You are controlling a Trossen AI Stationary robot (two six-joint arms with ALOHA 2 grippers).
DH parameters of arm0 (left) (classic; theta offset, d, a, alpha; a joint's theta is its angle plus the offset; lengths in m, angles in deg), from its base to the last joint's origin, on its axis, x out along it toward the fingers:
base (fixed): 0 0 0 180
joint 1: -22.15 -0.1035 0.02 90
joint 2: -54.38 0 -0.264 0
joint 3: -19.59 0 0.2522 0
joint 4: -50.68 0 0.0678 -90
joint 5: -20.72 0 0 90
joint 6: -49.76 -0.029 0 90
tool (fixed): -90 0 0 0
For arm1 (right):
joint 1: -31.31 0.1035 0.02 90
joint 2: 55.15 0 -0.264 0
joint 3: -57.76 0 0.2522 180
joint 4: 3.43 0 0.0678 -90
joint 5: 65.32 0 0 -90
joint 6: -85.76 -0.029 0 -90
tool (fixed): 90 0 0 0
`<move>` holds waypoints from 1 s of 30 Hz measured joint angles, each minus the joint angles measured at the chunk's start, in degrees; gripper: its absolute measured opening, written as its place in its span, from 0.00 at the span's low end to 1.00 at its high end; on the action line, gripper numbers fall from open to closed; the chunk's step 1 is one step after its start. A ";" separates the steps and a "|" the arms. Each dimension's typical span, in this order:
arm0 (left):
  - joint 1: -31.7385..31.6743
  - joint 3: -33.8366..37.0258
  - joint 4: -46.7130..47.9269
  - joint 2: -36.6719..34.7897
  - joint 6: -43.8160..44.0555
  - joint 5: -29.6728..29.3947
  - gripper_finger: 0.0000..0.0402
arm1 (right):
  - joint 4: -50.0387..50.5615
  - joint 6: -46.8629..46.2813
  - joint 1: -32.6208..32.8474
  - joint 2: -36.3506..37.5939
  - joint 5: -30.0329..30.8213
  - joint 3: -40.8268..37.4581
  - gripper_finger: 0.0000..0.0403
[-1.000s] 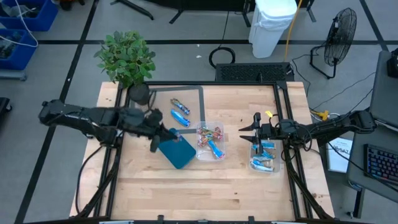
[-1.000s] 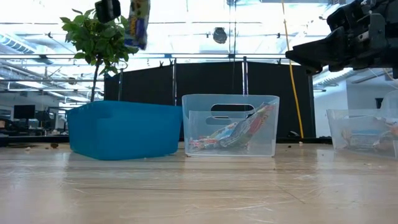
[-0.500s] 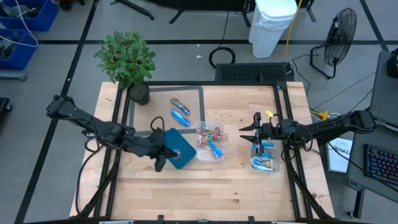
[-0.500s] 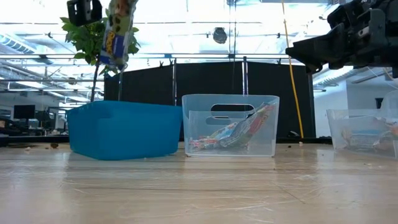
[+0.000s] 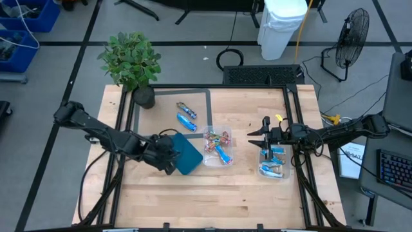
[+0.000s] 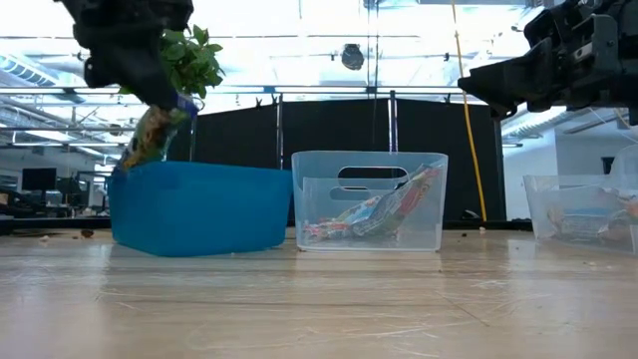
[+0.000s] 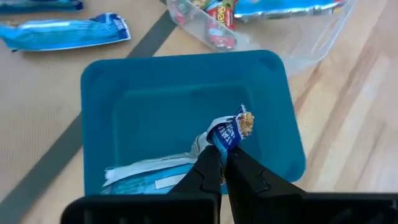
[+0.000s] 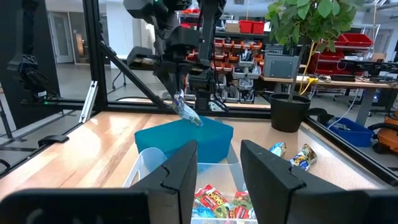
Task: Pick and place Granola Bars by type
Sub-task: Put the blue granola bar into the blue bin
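My left gripper (image 7: 222,158) is over the teal tray (image 7: 93,81), shut on a blue-and-white granola bar (image 6: 150,140). The bar slants down toward the tray (image 6: 199,209), seen from the far side in the right wrist view (image 8: 186,112). Two blue bars (image 5: 187,115) lie flat on the table beyond the tray. My right gripper (image 5: 252,137) hovers level and open between two clear tubs, with nothing between its fingers (image 8: 186,168). My left gripper pinches the bar near its upper, dark-blue crimped end (image 7: 229,134) between its two fingers. The fingers slant steeply down from above. The bar's light-blue body (image 7: 149,174) slopes away below them into the tray. I cannot tell whether its lower end (image 6: 128,162) rests on the tray floor.
A clear tub (image 5: 219,147) with red and multicoloured bars stands right of the tray. A second tub (image 5: 273,162) with blue-white bars sits at the table's right edge. A potted plant (image 5: 132,61) stands at the far left corner. A black frame borders the table.
My left gripper has come down and toward the table's near edge, tipping steeply downward, still shut on the bar. The bar hung upright high above the tray and now slants with its lower end at the tray's rim.
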 joint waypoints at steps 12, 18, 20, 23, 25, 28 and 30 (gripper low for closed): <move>-3.79 -0.02 -0.62 4.50 -8.71 3.36 0.06 | 0.78 0.00 0.00 0.00 0.02 0.00 0.28; -4.65 -0.01 -0.70 4.49 -9.86 4.86 0.08 | 1.15 0.07 0.00 -0.02 0.02 0.00 0.28; -4.65 -0.02 -0.67 4.49 -10.85 4.88 0.10 | 1.19 0.10 0.00 -0.02 0.02 0.00 0.28; -4.65 -0.02 -0.68 4.49 -11.16 4.67 0.14 | 1.27 0.13 0.00 -0.02 0.02 0.00 0.28; -4.65 0.00 -0.71 4.48 -11.16 4.55 0.18 | 1.35 0.13 0.00 0.00 0.02 0.00 0.28; -4.65 -0.02 -0.68 4.47 -11.16 4.55 0.22 | 1.59 0.17 0.00 -0.02 0.02 0.00 0.28; -4.65 -0.02 -0.68 4.47 -11.59 4.55 0.26 | 1.57 0.22 0.00 -0.02 0.02 0.00 0.28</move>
